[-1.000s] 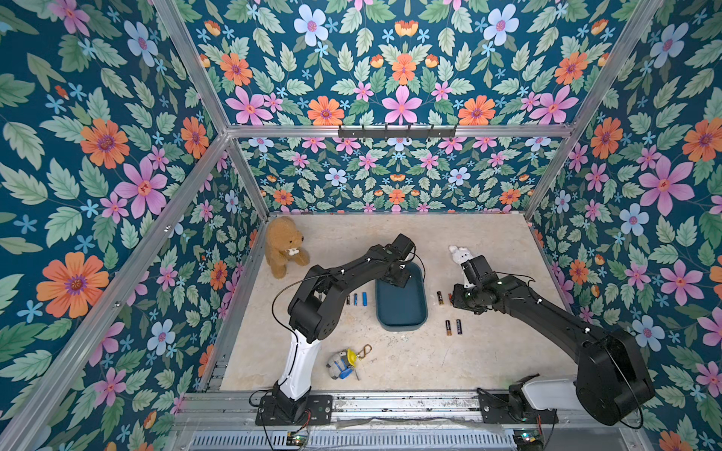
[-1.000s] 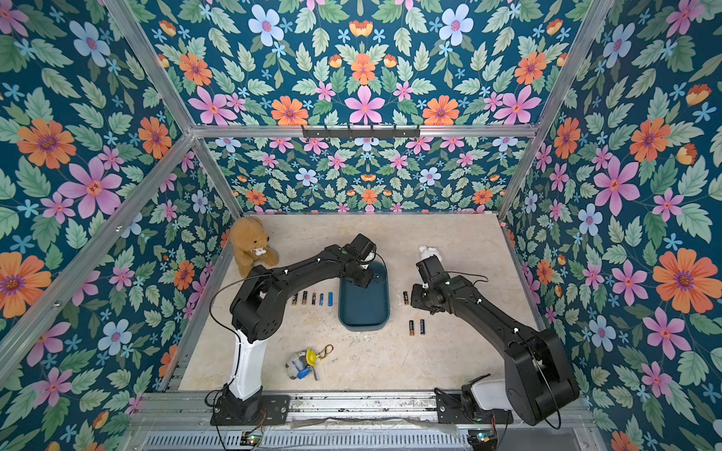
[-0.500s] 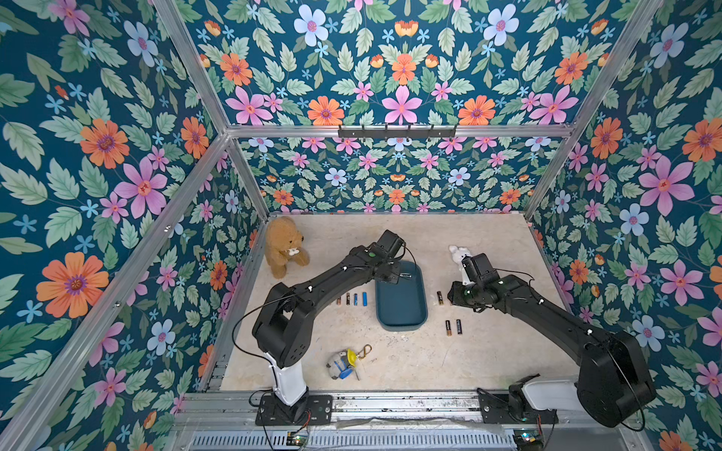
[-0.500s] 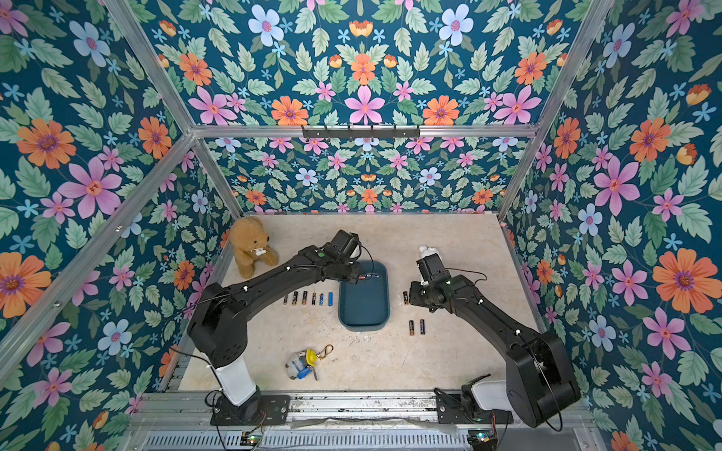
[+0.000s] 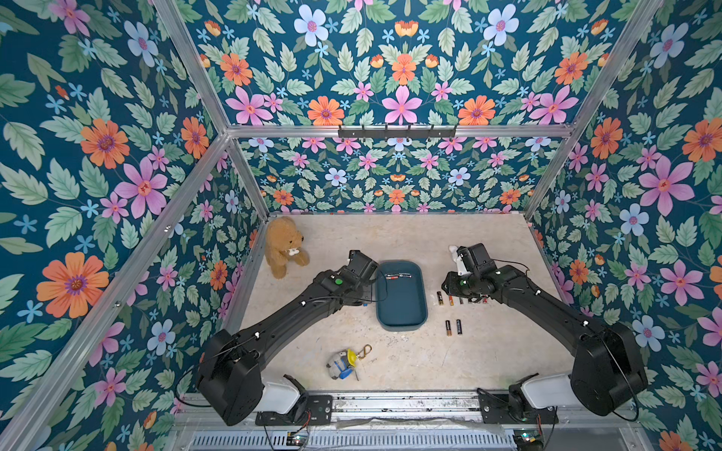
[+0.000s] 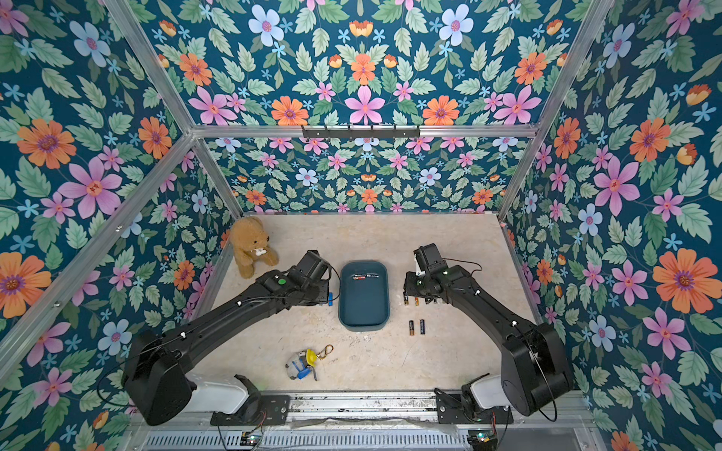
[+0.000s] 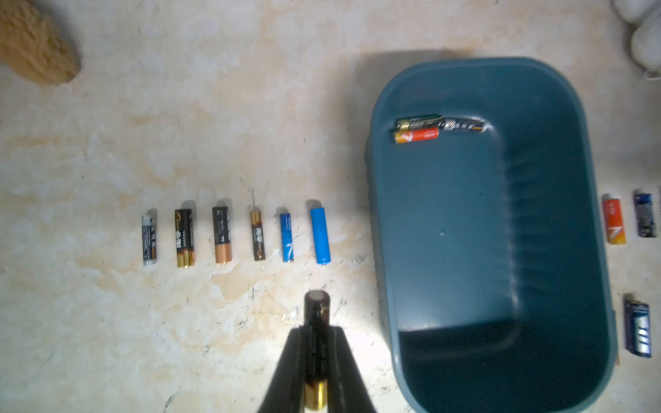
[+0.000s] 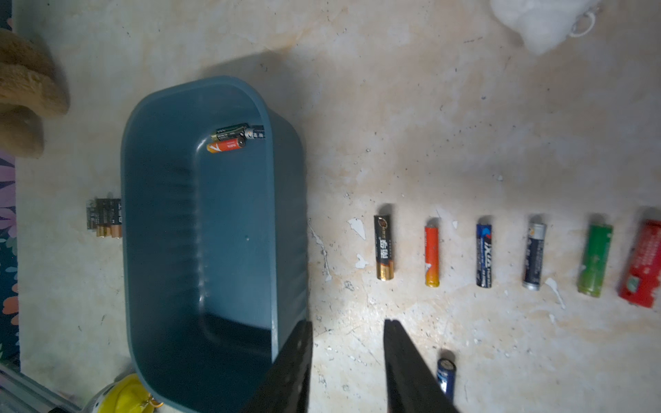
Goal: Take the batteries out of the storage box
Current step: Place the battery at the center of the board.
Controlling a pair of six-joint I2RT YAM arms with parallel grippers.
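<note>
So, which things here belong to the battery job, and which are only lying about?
Job:
- box
- three batteries inside it
- batteries in rows on either side of it
- one battery in the left gripper

Lying about:
- teddy bear
- keychain toy
- white plush

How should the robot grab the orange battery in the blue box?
Pinch the orange-red cylinder battery around its middle, coming straight down from above: it lies flat on the floor of the teal plastic box. A green-black battery hugs one long side, so it's tight.
</note>
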